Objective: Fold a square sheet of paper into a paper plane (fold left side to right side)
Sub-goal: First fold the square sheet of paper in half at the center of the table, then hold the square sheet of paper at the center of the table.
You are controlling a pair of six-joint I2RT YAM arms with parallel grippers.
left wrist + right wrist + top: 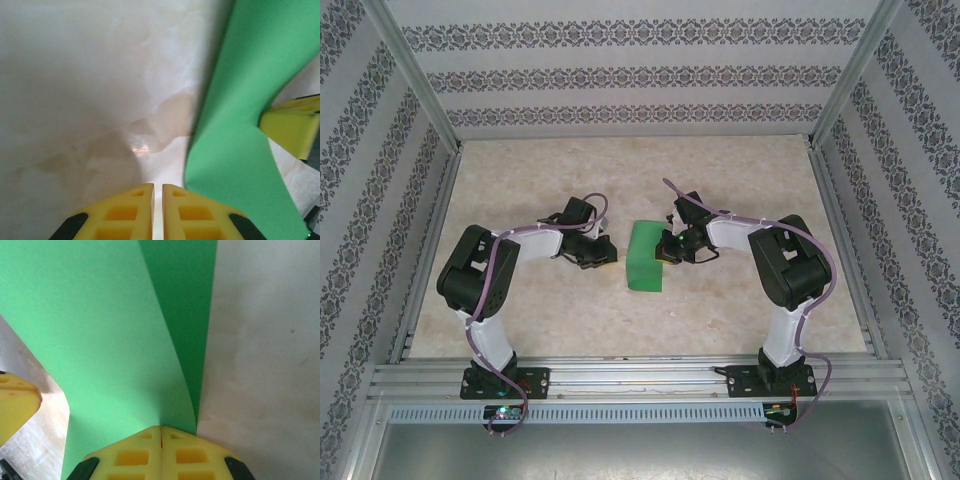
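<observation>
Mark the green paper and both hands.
green paper (pixel 646 262), top view, middle of sheet.
left hand (pixel 157 189), left wrist view, between fingertips.
right hand (pixel 161 430), right wrist view, between fingertips.

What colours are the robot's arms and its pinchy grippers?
The left arm and right arm have white links, chunky black joints and lilac cables. The left gripper and right gripper have yellow, blocky fingers with black patches.
</observation>
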